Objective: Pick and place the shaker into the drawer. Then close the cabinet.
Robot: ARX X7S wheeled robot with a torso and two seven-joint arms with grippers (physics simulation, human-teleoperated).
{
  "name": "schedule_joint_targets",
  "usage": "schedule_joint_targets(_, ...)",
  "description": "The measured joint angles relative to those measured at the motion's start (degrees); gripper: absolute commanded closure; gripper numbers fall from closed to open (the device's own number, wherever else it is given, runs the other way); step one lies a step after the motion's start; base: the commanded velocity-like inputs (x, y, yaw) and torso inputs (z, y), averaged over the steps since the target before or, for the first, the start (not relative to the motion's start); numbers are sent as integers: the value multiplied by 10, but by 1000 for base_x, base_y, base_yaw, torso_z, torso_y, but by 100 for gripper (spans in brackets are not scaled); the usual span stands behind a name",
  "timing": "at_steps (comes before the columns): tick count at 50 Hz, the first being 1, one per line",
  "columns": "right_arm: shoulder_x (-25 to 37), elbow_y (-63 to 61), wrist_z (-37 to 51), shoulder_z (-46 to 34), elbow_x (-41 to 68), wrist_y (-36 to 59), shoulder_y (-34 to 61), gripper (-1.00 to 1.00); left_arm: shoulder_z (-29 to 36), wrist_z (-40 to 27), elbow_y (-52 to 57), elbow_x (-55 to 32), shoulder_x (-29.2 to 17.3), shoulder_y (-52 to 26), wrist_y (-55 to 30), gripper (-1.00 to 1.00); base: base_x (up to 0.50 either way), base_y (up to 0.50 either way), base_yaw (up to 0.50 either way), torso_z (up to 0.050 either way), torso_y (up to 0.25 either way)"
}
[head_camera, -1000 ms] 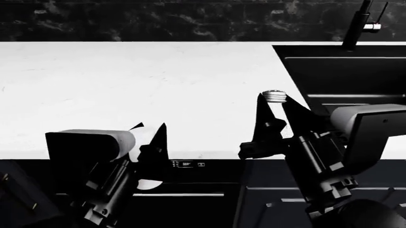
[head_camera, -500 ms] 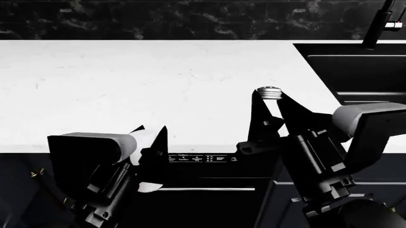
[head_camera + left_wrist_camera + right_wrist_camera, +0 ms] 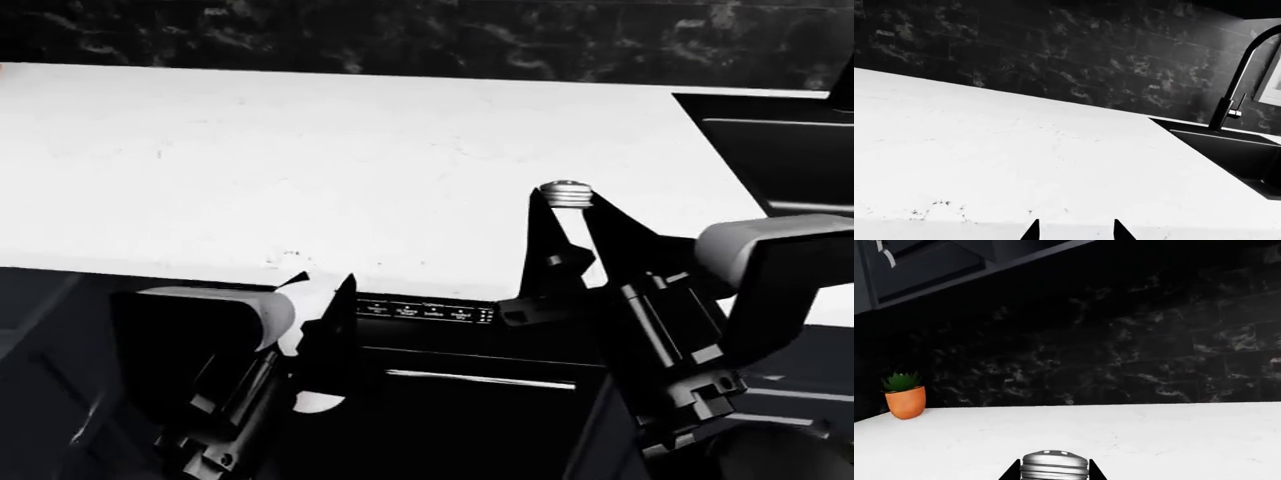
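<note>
My right gripper [image 3: 569, 205] is shut on the shaker [image 3: 566, 194], whose ribbed silver cap shows between the black fingertips above the white counter's front part. In the right wrist view the cap [image 3: 1054, 466] sits between the two finger tips. My left gripper [image 3: 318, 283] is open and empty, held low at the counter's front edge; its two fingertips [image 3: 1031, 232] show apart in the left wrist view. The drawer is out of view. The dark cabinet fronts [image 3: 40, 300] lie below the counter.
A white counter [image 3: 294, 160] spans the scene, with a dark backsplash behind. A black sink [image 3: 787, 150] is at the right, with a black tap [image 3: 1231, 95]. The glossy black dishwasher [image 3: 441, 400] with control labels is below. An orange pot with a plant [image 3: 905, 397] stands on the counter.
The view has shifted left and back: the counter's front edge and the dishwasher sit higher, and the sink has slid right. Both grippers keep their poses; the shaker stays gripped.
</note>
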Motion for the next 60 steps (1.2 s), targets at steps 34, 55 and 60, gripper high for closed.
schedule_joint_targets(34,20,4,50,-4,43,2,16,100,-2,1,4,-6,4,-7,-8,100,-168,-35,500,0,0)
schedule_joint_targets(55,26,13,60,-13,62,-8,17,100,-3,6,0,-6,5,-4,-7,100,-161,-64,500,0,0)
schedule_joint_targets(60,28,14,61,-15,63,-12,13,100,-3,5,0,-5,5,-3,-7,100,-153,-75,500,0,0)
